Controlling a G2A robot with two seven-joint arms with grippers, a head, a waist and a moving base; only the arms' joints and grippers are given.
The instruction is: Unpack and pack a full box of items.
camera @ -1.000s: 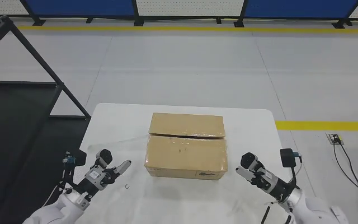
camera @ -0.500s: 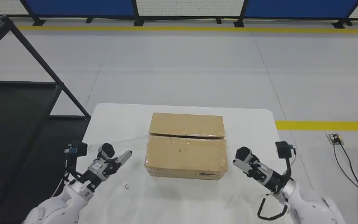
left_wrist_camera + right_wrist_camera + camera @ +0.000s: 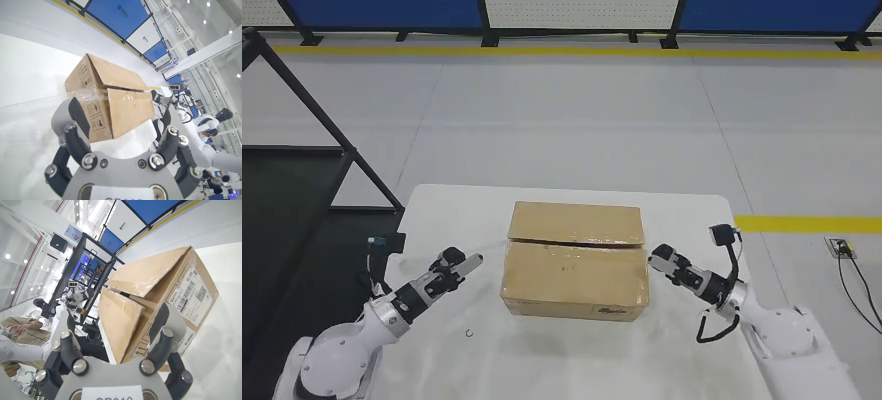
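A brown cardboard box stands in the middle of the white table, its two top flaps down with a narrow gap between them. A strip of clear tape hangs off its left end, the tape close to one finger. My left gripper is open just left of the box, near its front corner. At the box's right end, my right gripper is open, nearly touching the box. One of its fingers is close to the labelled end wall.
A small dark ring-like scrap lies on the table in front of the left arm. A black metal frame stands off the table's left side. The table's front strip is bare.
Both arms have moved a little toward the back of the table, beside the box's two ends. The box has not moved.
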